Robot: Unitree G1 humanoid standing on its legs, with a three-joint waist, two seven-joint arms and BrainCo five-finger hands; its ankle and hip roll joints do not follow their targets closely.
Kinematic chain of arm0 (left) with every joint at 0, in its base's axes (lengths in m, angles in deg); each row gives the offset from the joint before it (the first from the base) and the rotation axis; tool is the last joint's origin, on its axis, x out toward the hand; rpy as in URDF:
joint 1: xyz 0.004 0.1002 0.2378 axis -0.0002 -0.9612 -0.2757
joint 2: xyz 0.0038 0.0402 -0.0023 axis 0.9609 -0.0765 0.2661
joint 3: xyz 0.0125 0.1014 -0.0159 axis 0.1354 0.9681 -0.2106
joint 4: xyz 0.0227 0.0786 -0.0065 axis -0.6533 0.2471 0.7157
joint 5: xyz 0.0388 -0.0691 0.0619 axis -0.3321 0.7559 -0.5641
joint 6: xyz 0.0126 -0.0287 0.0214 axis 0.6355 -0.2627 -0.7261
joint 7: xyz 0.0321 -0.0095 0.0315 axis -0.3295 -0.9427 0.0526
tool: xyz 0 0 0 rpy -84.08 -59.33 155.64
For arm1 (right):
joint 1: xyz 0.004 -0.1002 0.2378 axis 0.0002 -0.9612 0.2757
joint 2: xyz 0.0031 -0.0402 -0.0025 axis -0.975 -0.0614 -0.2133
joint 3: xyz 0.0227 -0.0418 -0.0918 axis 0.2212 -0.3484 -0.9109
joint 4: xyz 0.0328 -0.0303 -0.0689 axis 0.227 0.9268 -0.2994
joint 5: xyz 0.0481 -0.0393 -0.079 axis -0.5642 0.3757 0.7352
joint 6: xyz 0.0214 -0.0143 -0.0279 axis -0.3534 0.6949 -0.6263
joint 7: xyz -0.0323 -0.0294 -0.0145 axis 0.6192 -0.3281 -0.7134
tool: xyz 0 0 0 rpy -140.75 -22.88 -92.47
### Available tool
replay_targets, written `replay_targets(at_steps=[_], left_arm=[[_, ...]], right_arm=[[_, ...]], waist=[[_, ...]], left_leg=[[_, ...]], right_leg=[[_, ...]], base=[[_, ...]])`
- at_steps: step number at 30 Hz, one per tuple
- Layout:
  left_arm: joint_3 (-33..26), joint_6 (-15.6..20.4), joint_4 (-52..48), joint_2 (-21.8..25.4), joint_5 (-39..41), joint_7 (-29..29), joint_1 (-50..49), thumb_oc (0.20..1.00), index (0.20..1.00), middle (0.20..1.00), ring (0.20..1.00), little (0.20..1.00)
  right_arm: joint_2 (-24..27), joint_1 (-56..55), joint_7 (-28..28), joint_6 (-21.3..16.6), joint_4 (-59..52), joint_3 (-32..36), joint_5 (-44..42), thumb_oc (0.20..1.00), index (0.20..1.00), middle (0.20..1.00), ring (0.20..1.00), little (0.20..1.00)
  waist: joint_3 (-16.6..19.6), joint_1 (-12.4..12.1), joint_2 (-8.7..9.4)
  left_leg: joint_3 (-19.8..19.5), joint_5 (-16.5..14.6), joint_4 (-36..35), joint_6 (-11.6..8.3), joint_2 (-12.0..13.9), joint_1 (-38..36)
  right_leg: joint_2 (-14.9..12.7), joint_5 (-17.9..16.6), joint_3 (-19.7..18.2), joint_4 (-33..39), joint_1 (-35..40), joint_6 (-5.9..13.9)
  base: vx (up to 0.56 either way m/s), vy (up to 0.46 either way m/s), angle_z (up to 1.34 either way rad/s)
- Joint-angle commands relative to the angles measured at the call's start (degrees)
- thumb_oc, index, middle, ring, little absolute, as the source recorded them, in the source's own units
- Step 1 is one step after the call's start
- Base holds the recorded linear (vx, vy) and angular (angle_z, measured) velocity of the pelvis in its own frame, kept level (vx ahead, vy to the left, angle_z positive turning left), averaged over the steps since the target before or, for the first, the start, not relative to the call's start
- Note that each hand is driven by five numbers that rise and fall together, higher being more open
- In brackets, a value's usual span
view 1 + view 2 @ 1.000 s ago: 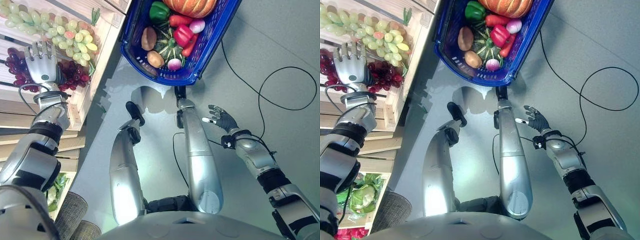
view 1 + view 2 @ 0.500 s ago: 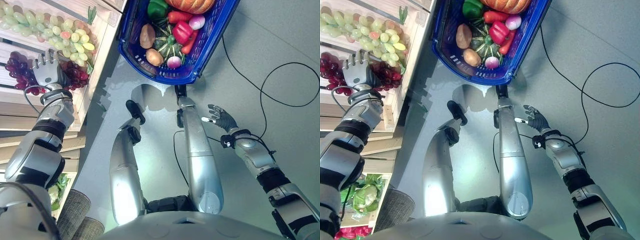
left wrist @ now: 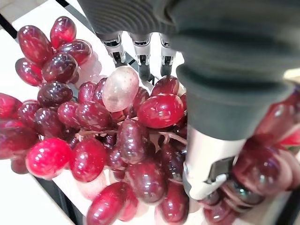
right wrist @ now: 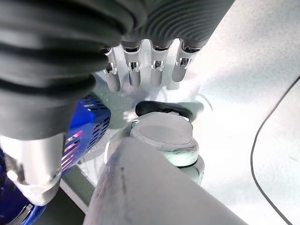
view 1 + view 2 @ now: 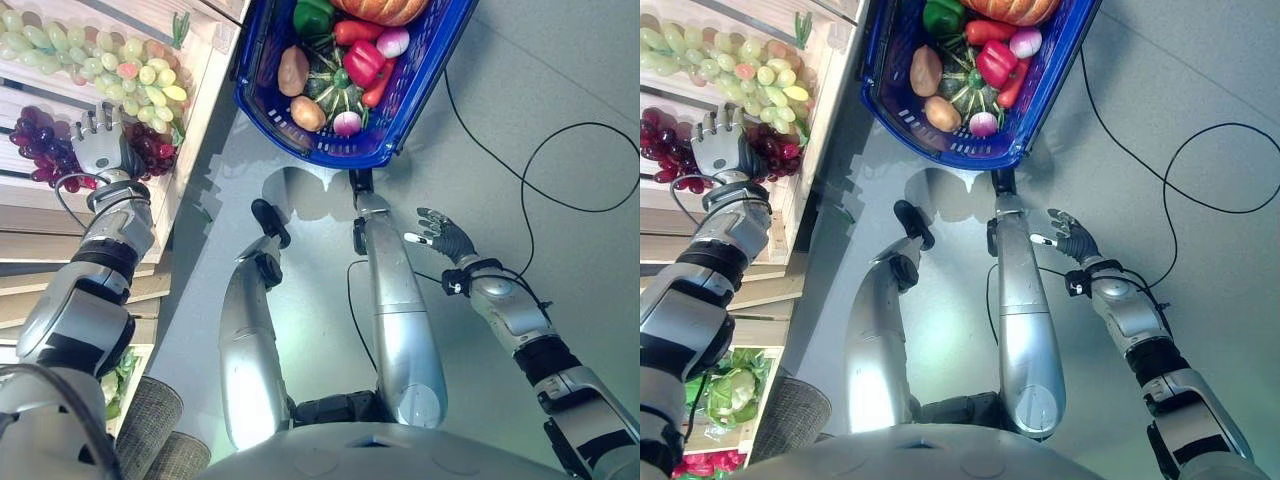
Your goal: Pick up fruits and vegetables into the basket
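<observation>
The left hand [image 5: 97, 148] is reaching over the red grapes [image 5: 45, 155] lying on a pale wooden shelf [image 5: 205, 75], its fingers [image 3: 140, 54] straight and spread across the top of the bunch while the thumb [image 3: 211, 159] is pressing in among the berries; the hand is resting on the bunch and has nothing gripped. One paler, pinkish grape [image 3: 120, 87] is sitting on top of the cluster just below the fingertips. A bunch of green grapes [image 5: 95, 60] is lying on the shelf just beyond the red ones, close to the fingertips. The blue basket [image 5: 405, 105] is standing on the grey floor [image 5: 560, 90] to the right of the shelf, well apart from the left hand, and it is already holding a pumpkin [image 5: 380, 10], a green pepper [image 5: 313, 18], a red pepper [image 5: 365, 65], two potatoes [image 5: 293, 72], a dark green squash [image 5: 335, 95] and small pinkish onions [image 5: 393, 42]. Lower on the stand, leafy greens [image 5: 728, 390] are showing in another crate. The right hand [image 5: 440, 235] is hanging over the floor below the basket, fingers loosely extended, holding nothing.
</observation>
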State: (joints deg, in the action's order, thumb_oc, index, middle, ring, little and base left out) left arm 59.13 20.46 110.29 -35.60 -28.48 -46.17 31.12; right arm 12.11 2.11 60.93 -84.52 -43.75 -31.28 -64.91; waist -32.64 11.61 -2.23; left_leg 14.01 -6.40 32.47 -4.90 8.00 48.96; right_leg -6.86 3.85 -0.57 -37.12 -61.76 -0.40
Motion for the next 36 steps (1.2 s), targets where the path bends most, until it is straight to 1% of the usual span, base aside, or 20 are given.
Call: replay_targets(at_steps=[1,3,5,9,11,14,20,23,24,25,27,28,29,30,31,33,35,36], left_arm=[[1.64,-3.37,6.19,-2.62,-1.98,-11.62,-6.30,1.000,1.000,1.000,1.000,1.000],[1.96,-5.18,6.70,-3.69,-1.85,-15.60,-7.04,1.000,1.000,1.000,1.000,1.000],[1.73,-5.85,6.78,-4.69,-2.09,-16.69,-7.76,1.000,1.000,1.000,1.000,1.000],[0.98,-4.78,5.84,-6.66,1.65,-14.76,-9.31,1.000,1.000,1.000,1.000,1.000],[0.39,-4.33,4.76,-7.80,1.77,-13.46,-10.37,1.000,1.000,1.000,1.000,1.000],[0.11,-4.20,3.42,-8.46,2.11,-12.99,-11.33,1.000,1.000,1.000,1.000,1.000],[-0.96,-6.13,1.10,-10.80,2.88,-11.97,-14.27,1.000,1.000,1.000,1.000,1.000],[-1.16,-6.73,1.54,-11.46,2.96,-9.50,-14.80,1.000,1.000,1.000,1.000,1.000],[-0.90,-9.50,2.32,-11.51,-0.63,-8.79,-14.27,0.473,0.473,0.473,0.473,0.473],[-0.79,-10.24,2.48,-11.48,-1.69,-8.54,-14.13,0.200,0.200,0.200,0.200,0.200],[0.07,-12.84,3.86,-10.68,-5.09,-5.95,-13.67,0.200,0.200,0.200,0.200,0.200],[0.90,-15.37,4.81,-10.03,-8.27,-6.39,-13.02,0.200,0.200,0.200,0.200,0.200],[1.38,-16.55,5.49,-9.67,-9.99,-6.54,-12.80,0.200,0.200,0.200,0.200,0.200],[1.72,-16.95,5.99,-9.49,-10.74,-6.66,-12.74,0.200,0.200,0.200,0.200,0.200],[1.93,-18.60,7.29,-9.26,-13.97,-7.14,-12.84,0.200,0.200,0.200,0.200,0.200],[2.09,-19.92,8.48,-9.23,-16.15,-7.02,-12.99,0.200,0.200,0.200,0.200,0.200],[2.11,-22.62,10.17,-9.48,-21.12,-7.47,-13.35,0.200,0.200,0.200,0.200,0.200],[2.09,-23.41,10.76,-9.46,-23.12,-7.68,-13.56,0.200,0.200,0.200,0.200,0.200]], right_arm=[[1.70,-1.96,-0.04,-1.64,-0.91,-2.85,-1.63,1.000,1.000,1.000,1.000,1.000],[1.43,-1.98,-0.05,-1.85,-0.63,-2.98,-1.49,1.000,1.000,1.000,1.000,1.000],[1.15,-2.00,-0.14,-1.99,-0.56,-3.18,-1.44,1.000,1.000,1.000,1.000,1.000],[0.76,-2.09,-0.52,-1.34,-1.06,-3.06,-1.22,1.000,1.000,1.000,1.000,1.000],[0.59,-2.38,-0.45,-0.95,-1.32,-2.65,-0.95,1.000,1.000,1.000,1.000,1.000],[0.42,-2.73,-0.49,-0.92,-1.49,-2.46,-0.61,1.000,1.000,1.000,1.000,1.000],[-0.31,-3.13,-1.09,-0.61,-2.14,-2.23,-0.34,1.000,1.000,1.000,1.000,1.000],[-0.55,-2.93,-1.01,-0.71,-1.53,-2.40,-0.65,1.000,1.000,1.000,1.000,1.000],[-0.87,-2.63,-1.21,-0.76,-1.13,-2.75,-0.90,1.000,1.000,1.000,1.000,1.000],[-0.91,-2.52,-1.25,-0.79,-1.05,-2.82,-0.99,1.000,1.000,1.000,1.000,1.000],[-0.88,-2.19,-1.12,-1.20,-0.22,-3.19,-1.64,1.000,1.000,1.000,1.000,1.000],[-0.84,-1.83,-1.32,-1.34,0.16,-3.66,-2.24,1.000,1.000,1.000,1.000,1.000],[-0.72,-1.62,-1.28,-1.50,0.45,-3.87,-2.69,1.000,1.000,1.000,1.000,1.000],[-0.65,-1.60,-1.12,-1.77,0.72,-3.91,-2.84,1.000,1.000,1.000,1.000,1.000],[-0.66,-1.46,-0.85,-2.36,1.33,-4.07,-3.16,1.000,1.000,1.000,1.000,1.000],[-0.78,-1.32,-0.83,-2.91,1.82,-4.40,-3.36,1.000,1.000,1.000,1.000,1.000],[-1.10,-1.18,-0.91,-4.21,2.73,-4.89,-3.70,1.000,1.000,1.000,1.000,1.000],[-1.19,-1.18,-0.89,-4.65,3.04,-4.93,-3.77,1.000,1.000,1.000,1.000,1.000]], waist=[[2.85,2.21,-1.31],[2.85,2.25,-1.25],[2.85,2.23,-1.14],[2.85,2.04,-1.11],[2.85,1.85,-1.28],[2.85,1.61,-1.48],[2.85,0.92,-1.47],[2.85,0.75,-1.21],[2.85,0.70,-0.92],[2.85,0.69,-0.86],[2.85,0.72,-0.54],[2.85,0.76,-0.30],[2.85,0.77,-0.17],[2.85,0.79,-0.12],[2.85,0.75,0.04],[2.85,0.75,0.20],[2.85,0.75,0.45],[2.85,0.75,0.52]], left_leg=[[0.09,-1.01,1.45,0.00,-0.55,4.46],[0.28,-0.90,1.19,0.04,-0.53,4.38],[0.26,-0.86,1.05,0.07,-0.53,4.24],[0.16,-0.78,0.60,0.09,-0.66,3.46],[0.24,-0.68,0.20,0.09,-0.89,2.79],[0.25,-0.63,0.01,0.12,-1.08,2.32],[0.21,-0.61,-0.05,0.32,-1.30,2.15],[0.06,-0.66,0.19,0.47,-1.23,2.35],[-0.04,-0.71,0.44,0.59,-1.16,2.60],[-0.05,-0.73,0.50,0.59,-1.13,2.67],[-0.16,-0.75,0.65,0.55,-0.99,2.74],[-0.24,-0.81,0.95,0.62,-0.85,2.97],[-0.29,-0.90,1.15,0.61,-0.78,3.11],[-0.33,-0.93,1.19,0.63,-0.77,3.12],[-0.49,-0.97,1.26,0.65,-0.74,3.15],[-0.56,-0.98,1.35,0.64,-0.66,3.23],[-0.62,-0.95,1.37,0.71,-0.57,3.44],[-0.73,-0.96,1.37,0.76,-0.58,3.51]], right_leg=[[0.46,3.09,2.49,1.24,0.92,3.82],[0.55,2.91,2.54,1.60,1.04,3.88],[0.60,2.87,2.55,1.78,1.24,3.85],[0.50,3.02,2.73,2.02,2.05,3.92],[0.38,3.10,2.97,2.32,2.74,3.93],[0.25,3.15,3.17,2.54,3.27,3.94],[0.23,3.33,3.79,2.68,3.79,3.87],[0.49,3.47,3.84,2.43,3.84,3.76],[0.62,3.56,3.89,2.18,3.76,3.68],[0.64,3.55,3.89,2.17,3.72,3.69],[0.71,3.46,4.00,2.12,3.77,3.64],[0.77,3.48,4.00,1.87,3.63,3.55],[0.76,3.50,4.00,1.75,3.54,3.53],[0.77,3.49,4.03,1.73,3.55,3.51],[0.75,3.46,4.11,1.70,3.59,3.48],[0.72,3.40,4.20,1.69,3.58,3.48],[0.74,3.27,4.29,1.61,3.35,3.43],[0.77,3.23,4.32,1.58,3.28,3.41]], base=[[0.00,0.000,0.00],[0.00,0.000,0.00],[0.00,0.000,0.00],[0.00,0.000,0.00],[0.00,0.000,0.00],[0.00,0.000,0.00],[0.00,-0.002,0.02],[0.00,0.000,0.00],[0.00,0.000,0.00],[-0.01,-0.035,0.00],[0.00,0.000,0.00],[0.00,0.000,0.00],[0.00,0.000,0.00],[0.00,0.000,0.00],[0.00,0.000,0.00],[0.00,0.000,0.00],[0.00,0.000,0.00],[-0.02,-0.032,0.02]])
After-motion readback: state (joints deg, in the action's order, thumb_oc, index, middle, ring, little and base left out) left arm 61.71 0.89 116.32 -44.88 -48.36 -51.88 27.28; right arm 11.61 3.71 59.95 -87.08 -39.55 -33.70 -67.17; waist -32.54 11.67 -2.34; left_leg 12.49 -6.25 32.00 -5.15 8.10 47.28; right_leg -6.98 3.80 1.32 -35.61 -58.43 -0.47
